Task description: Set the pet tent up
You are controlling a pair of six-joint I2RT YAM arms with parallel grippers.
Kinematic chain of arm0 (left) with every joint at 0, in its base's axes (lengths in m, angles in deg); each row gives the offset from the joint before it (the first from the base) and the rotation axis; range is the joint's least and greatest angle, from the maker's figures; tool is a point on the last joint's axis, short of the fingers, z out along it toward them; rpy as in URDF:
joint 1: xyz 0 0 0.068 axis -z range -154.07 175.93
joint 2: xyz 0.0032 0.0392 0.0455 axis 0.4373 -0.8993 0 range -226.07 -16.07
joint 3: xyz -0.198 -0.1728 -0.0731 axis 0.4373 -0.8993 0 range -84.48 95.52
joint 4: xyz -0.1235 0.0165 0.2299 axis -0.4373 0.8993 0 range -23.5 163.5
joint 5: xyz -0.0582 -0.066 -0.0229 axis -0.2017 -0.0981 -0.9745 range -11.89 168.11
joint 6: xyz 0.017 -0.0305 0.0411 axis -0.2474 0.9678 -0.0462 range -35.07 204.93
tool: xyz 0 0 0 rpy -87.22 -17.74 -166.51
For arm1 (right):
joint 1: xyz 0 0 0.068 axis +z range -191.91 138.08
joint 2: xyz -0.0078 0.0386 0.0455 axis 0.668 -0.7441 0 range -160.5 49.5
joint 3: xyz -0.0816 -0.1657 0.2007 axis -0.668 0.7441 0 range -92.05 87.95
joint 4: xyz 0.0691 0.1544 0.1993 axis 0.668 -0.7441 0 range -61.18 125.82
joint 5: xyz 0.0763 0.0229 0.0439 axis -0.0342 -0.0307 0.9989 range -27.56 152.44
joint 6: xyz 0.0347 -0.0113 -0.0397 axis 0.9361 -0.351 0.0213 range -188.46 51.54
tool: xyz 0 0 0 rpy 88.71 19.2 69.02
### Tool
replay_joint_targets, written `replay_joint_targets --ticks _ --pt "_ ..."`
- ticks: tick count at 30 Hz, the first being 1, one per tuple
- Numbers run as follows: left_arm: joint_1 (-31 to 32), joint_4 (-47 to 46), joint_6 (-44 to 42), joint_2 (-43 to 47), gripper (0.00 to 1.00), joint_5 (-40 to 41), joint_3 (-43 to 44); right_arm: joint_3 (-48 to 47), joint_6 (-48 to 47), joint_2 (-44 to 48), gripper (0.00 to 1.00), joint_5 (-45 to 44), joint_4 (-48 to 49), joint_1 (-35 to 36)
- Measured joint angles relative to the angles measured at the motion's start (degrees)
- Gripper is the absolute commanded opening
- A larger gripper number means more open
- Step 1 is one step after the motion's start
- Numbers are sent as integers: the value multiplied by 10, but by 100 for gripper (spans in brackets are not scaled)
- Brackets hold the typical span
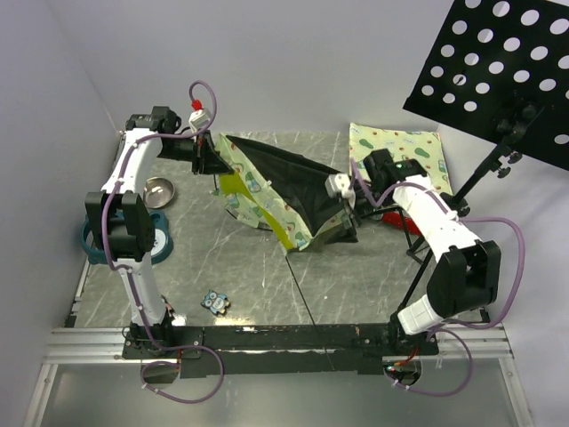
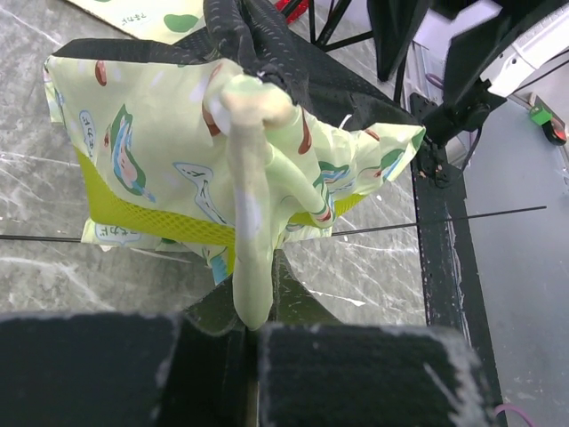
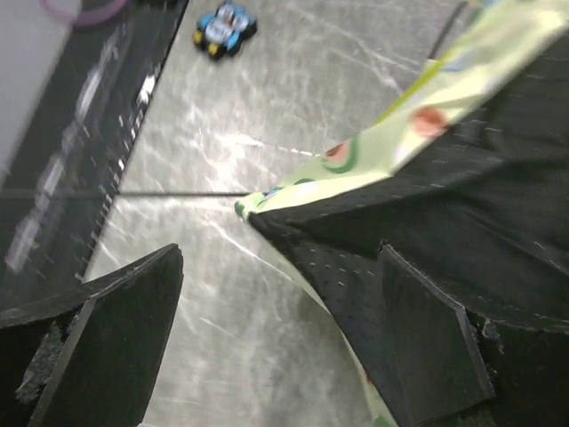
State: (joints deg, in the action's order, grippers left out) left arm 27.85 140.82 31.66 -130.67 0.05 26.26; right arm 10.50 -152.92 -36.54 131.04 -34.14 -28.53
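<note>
Small print on pet tent (image 2: pixel 160 151), not legible

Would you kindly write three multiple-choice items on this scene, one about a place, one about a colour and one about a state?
1. Where is the toy car? A on the table; B on top of the tent; C held in a gripper.
2. What colour is the pet tent's upturned underside? A red; B black; C white.
3. How is the left gripper? A wide open; B shut on the pet tent; C out of view.

Key: A, it lies on the marbled surface; B, black fabric faces the top camera; B, it pinches the tent's fabric.
</note>
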Motion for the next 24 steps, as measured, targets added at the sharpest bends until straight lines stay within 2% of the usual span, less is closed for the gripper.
replay_joint_targets --ticks 3,5,8,11,15,17,18,19,20,22,24 --pt "0 3 -2 -4 1 -2 0 45 -68 6 94 -14 16 16" --pt "0 4 -3 -7 1 -2 0 89 -82 20 91 -24 60 29" --pt "0 5 -3 -8 1 -2 0 160 -75 52 77 -38 164 43" --pt "0 5 -5 -8 1 -2 0 188 -67 64 57 -50 239 49" --pt "0 6 -4 -12 4 -2 0 216 -54 67 15 -62 332 50" --pt "0 4 5 -16 28 -2 1 221 -45 70 0 -64 360 51" --pt "0 2 12 -19 39 -2 2 221 -37 73 0 -64 371 52" --pt "0 -1 21 -19 61 0 2 220 -31 76 0 -64 376 52" --pt "0 -3 32 -20 68 3 2 219 -19 80 0 -61 378 52" --pt "0 -25 73 -19 72 19 -2 207 5 85 0 -57 373 54" --pt "-3 -93 157 -6 75 61 -29 193 42 89 0 -53 374 56"
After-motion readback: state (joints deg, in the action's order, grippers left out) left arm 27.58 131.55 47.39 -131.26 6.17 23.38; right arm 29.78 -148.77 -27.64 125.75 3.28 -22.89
